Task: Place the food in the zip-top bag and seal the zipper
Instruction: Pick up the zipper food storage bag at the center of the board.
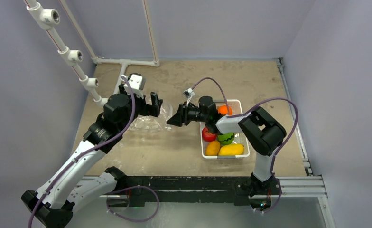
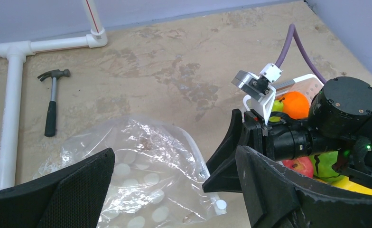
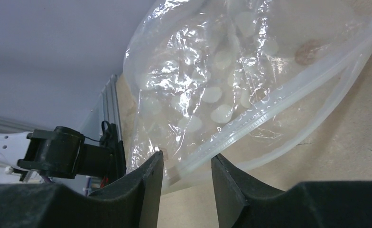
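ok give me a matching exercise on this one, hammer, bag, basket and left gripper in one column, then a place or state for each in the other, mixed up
Column one
1. hammer
2. zip-top bag
3. white basket
4. left gripper

Column two
a. open wide, holding nothing
b. holds the toy fruits
c. lies beside the white pipe frame
d. clear plastic printed with white dots

Pairs: 1-c, 2-d, 3-b, 4-a
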You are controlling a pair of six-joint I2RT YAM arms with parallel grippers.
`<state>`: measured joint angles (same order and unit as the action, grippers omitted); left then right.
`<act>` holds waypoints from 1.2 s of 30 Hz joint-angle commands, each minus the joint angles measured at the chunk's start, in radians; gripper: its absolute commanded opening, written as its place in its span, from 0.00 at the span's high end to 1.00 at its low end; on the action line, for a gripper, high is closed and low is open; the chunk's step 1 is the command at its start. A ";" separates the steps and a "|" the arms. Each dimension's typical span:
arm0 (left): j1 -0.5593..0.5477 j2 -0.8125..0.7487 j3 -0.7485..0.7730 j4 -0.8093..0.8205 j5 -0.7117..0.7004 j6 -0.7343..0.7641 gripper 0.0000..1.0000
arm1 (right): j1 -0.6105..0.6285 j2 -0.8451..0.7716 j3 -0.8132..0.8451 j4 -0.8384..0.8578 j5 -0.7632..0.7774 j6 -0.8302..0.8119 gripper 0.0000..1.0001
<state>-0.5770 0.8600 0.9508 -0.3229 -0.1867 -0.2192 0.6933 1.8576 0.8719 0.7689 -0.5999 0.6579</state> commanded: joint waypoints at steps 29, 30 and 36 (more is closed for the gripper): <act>0.002 0.000 -0.010 0.026 0.000 0.010 0.02 | 0.001 0.200 0.025 0.442 0.005 0.318 0.84; 0.003 0.000 -0.010 0.026 0.000 0.010 0.02 | 0.002 0.196 0.026 0.441 0.006 0.317 0.91; 0.002 -0.003 -0.010 0.026 -0.006 0.010 0.02 | 0.010 0.132 0.020 0.387 0.043 0.258 1.00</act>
<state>-0.5770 0.8654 0.9504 -0.3229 -0.1867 -0.2169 0.6937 2.0697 0.8661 1.1435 -0.5995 0.9607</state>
